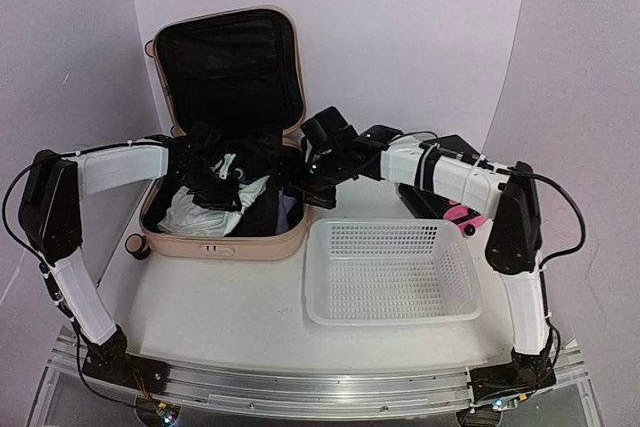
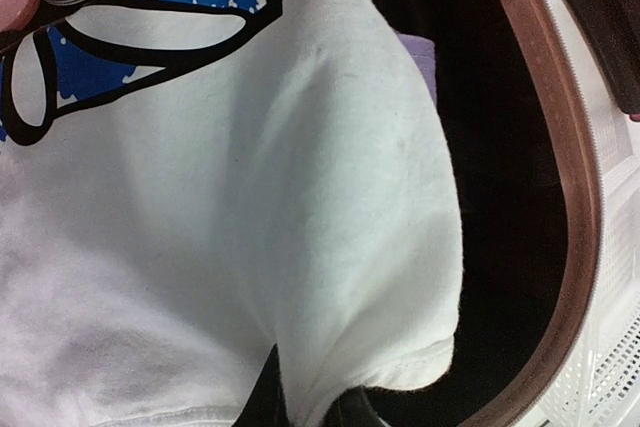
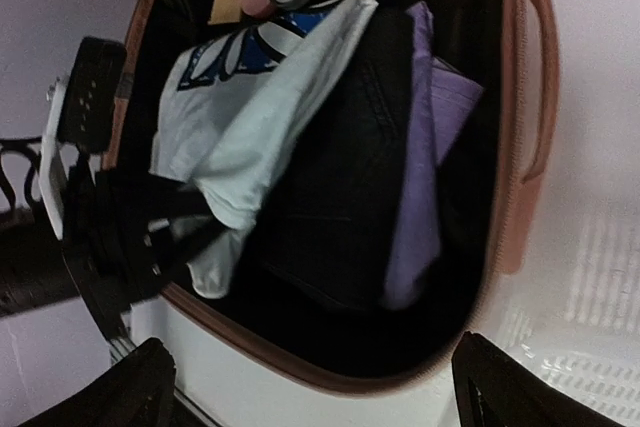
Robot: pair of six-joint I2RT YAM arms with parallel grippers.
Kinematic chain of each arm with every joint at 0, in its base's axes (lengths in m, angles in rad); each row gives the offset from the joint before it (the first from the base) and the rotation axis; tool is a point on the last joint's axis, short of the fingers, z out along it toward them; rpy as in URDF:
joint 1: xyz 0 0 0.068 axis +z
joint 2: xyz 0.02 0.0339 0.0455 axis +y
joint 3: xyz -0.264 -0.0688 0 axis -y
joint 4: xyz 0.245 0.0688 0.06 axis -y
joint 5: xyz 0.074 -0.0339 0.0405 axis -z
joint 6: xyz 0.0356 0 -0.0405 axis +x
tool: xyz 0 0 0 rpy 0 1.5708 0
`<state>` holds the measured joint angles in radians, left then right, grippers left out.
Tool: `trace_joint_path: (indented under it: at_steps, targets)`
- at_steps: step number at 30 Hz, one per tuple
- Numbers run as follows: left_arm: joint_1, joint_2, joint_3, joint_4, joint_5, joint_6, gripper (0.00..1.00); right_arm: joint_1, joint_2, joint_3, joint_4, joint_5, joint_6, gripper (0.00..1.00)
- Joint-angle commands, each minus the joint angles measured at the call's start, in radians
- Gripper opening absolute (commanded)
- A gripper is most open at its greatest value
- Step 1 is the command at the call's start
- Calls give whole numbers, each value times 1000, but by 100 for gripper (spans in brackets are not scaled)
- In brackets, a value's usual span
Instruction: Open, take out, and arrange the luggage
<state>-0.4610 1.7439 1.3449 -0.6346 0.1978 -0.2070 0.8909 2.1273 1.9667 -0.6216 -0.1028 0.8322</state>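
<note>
On the near surface [image 1: 250,317] the basket [image 1: 385,320] waits. In the open luggage [image 1: 225,245], the left claw [image 3: 213,217] is clenched on the white T-shirt [image 3: 260,97] (edge only): lift slowly, straight up. Right claw [image 1: 318,185] released, beside its rim.

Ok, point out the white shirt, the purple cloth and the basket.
white shirt [image 3: 265,97], right wrist view, on its plain white middle.
purple cloth [image 3: 415,167], right wrist view, on its long folded side.
basket [image 1: 390,272], top view, on its bare floor.
</note>
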Motion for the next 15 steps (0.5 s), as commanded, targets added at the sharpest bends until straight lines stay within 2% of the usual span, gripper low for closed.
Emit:
trace_joint_path:
  at_steps: [1, 9, 15]
  targets:
    - [2, -65, -11, 40, 61, 17, 0, -2, 133, 211, 53, -16, 178, 98]
    - [1, -91, -55, 63, 90, 23, 0, -4, 412, 512, 85, -27, 407, 96]
    - [1, -102, -72, 84, 109, 11, 0, -4, 523, 590, 154, -18, 615, 89]
